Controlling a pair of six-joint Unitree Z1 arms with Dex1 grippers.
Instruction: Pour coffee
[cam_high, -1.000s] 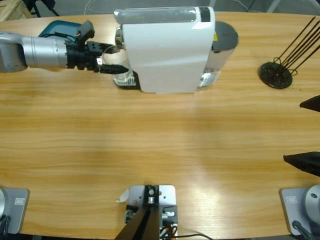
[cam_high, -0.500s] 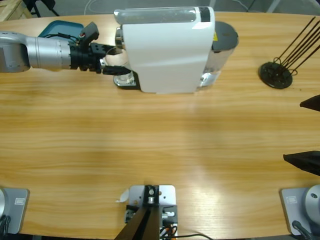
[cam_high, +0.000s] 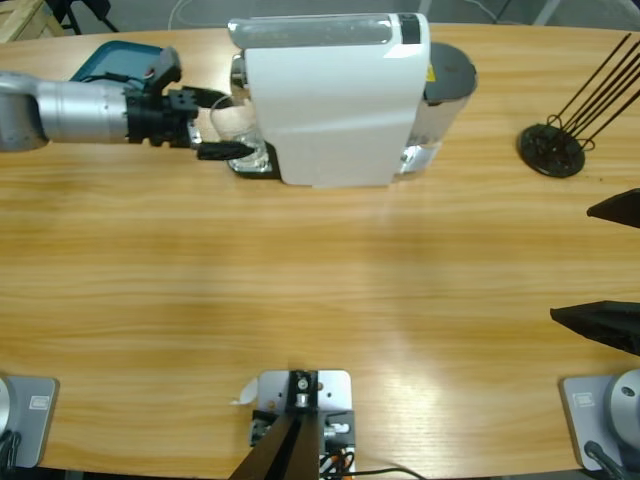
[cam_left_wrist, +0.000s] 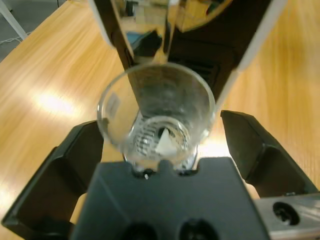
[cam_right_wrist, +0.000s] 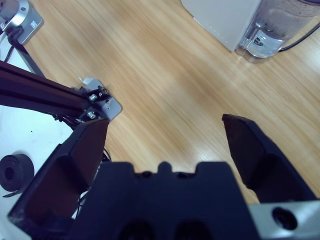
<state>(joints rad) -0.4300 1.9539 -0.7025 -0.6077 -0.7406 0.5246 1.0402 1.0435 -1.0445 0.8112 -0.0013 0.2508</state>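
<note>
Left wrist view showed my left gripper (cam_left_wrist: 159, 145) with its jaws spread wide on either side of a small clear glass tumbler (cam_left_wrist: 156, 112), neither jaw touching the glass. The tumbler stood on the drip tray beneath the spout of the white coffee machine (cam_high: 335, 95), at the far edge of the wooden table (cam_high: 300, 290). In the high view my left gripper (cam_high: 222, 125) lay level with the tumbler (cam_high: 240, 135), one jaw on each side of it.

The step in hand, as I judged it, was letting go of the tumbler — the glass needed to stay upright on the tray under the spout, with the open jaws kept clear of its wall and drawn straight back from it.

Contents: the tumbler looked nearly empty. I could make out the tray's grille through its base, and whether a thin layer of coffee lay there I could not tell from this angle — the glare hid it. A clear water tank (cam_right_wrist: 285, 25) stood at the machine's back, its level not readable.

My right gripper (cam_right_wrist: 165, 145) hung well apart over bare table, jaws wide and holding nothing; in the high view it (cam_high: 610, 265) sat at the right edge.
</note>
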